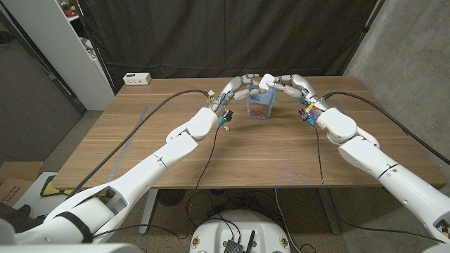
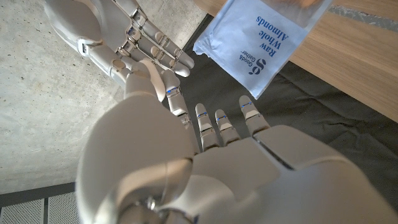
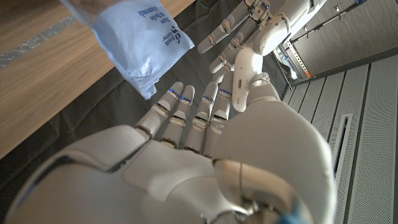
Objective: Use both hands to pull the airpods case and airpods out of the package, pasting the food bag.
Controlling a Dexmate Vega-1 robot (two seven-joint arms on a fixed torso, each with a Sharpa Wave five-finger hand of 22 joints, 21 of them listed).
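Head view: the food bag (image 1: 260,107) is standing upright near the far edge of the tabletop (image 1: 232,158), about midway along it, presumably so both arms can reach it alike. The left robot hand (image 1: 238,88) and right robot hand (image 1: 285,85) are arching over its top from either side, fingertips nearly meeting above it. In the wrist views both are showing fingers extended and apart, the left gripping nothing, the right gripping the airpods case, with the bag's sealed top just beyond them. Whether any fingertip is touching the bag cannot be told.
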